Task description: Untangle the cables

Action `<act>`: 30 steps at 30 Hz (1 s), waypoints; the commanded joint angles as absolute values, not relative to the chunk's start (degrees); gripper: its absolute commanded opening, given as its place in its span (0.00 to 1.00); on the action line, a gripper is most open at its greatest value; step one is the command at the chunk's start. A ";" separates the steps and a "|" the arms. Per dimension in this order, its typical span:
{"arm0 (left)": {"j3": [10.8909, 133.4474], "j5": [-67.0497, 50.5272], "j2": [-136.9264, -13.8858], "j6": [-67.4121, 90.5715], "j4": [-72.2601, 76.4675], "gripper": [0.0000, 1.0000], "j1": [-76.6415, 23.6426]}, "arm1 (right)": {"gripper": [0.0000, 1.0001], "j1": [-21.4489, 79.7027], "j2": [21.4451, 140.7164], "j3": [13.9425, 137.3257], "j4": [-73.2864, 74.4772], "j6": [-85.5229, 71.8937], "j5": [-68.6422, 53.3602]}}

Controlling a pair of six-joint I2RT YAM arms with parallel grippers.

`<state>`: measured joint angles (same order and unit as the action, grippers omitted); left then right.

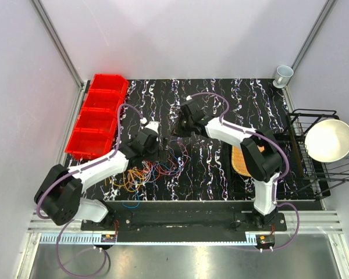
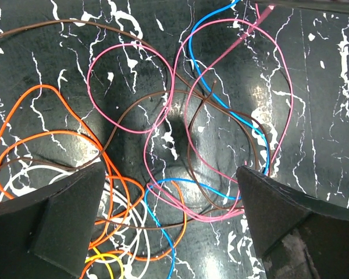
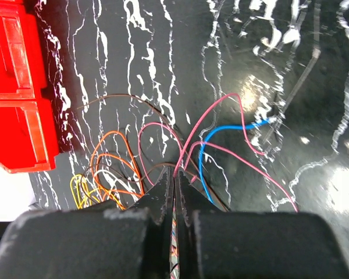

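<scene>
The cables [image 1: 146, 171] lie in a loose tangle on the black marbled table, left of centre. In the left wrist view, orange [image 2: 41, 87], pink [image 2: 88, 78], blue [image 2: 165, 235], brown, white and yellow loops overlap. My left gripper [image 2: 170, 174] hangs just above the tangle, open wide, with loops below the gap and nothing held. Its place in the top view is [image 1: 157, 152]. My right gripper [image 3: 175, 174] is shut on a pink cable [image 3: 206, 116], which rises taut from the pile into its fingertips. It sits just behind the tangle [image 1: 177, 129].
A row of red bins [image 1: 99, 116] lines the left edge of the table. A black wire rack [image 1: 314, 113] with a white bowl [image 1: 328, 139] stands at the right. A cup [image 1: 283, 74] is at the back right. A woven orange mat [image 1: 239, 164] lies under the right arm.
</scene>
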<state>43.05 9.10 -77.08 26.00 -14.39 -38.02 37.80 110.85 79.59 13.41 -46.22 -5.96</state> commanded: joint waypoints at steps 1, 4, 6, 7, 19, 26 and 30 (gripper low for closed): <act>43.24 10.46 -78.39 26.89 -9.41 0.99 -37.44 | 0.00 37.79 113.81 83.94 12.48 -45.00 -8.96; 44.03 10.11 -81.11 26.81 -9.14 0.98 -37.18 | 0.00 37.71 114.43 83.15 11.69 -45.09 -9.32; 44.38 9.58 -83.13 26.46 -8.18 0.95 -37.18 | 0.00 37.71 114.52 82.53 11.08 -44.91 -9.32; 44.38 9.06 -83.84 26.37 -7.83 0.91 -37.09 | 0.00 37.71 114.61 82.44 10.90 -44.91 -9.49; 43.86 8.35 -88.15 26.10 -3.96 0.77 -35.33 | 0.00 37.79 115.05 81.74 9.67 -44.38 -11.42; 44.29 7.03 -88.77 25.93 -3.08 0.54 -35.42 | 0.00 37.79 115.93 82.00 9.23 -44.47 -11.95; 44.82 6.15 -90.35 26.19 -3.43 0.26 -35.51 | 0.00 37.79 116.02 82.09 9.14 -44.47 -12.13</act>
<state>43.05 7.90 -88.92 26.41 -5.91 -35.53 37.80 115.61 81.41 11.05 -45.19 -11.33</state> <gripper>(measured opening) 0.346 0.011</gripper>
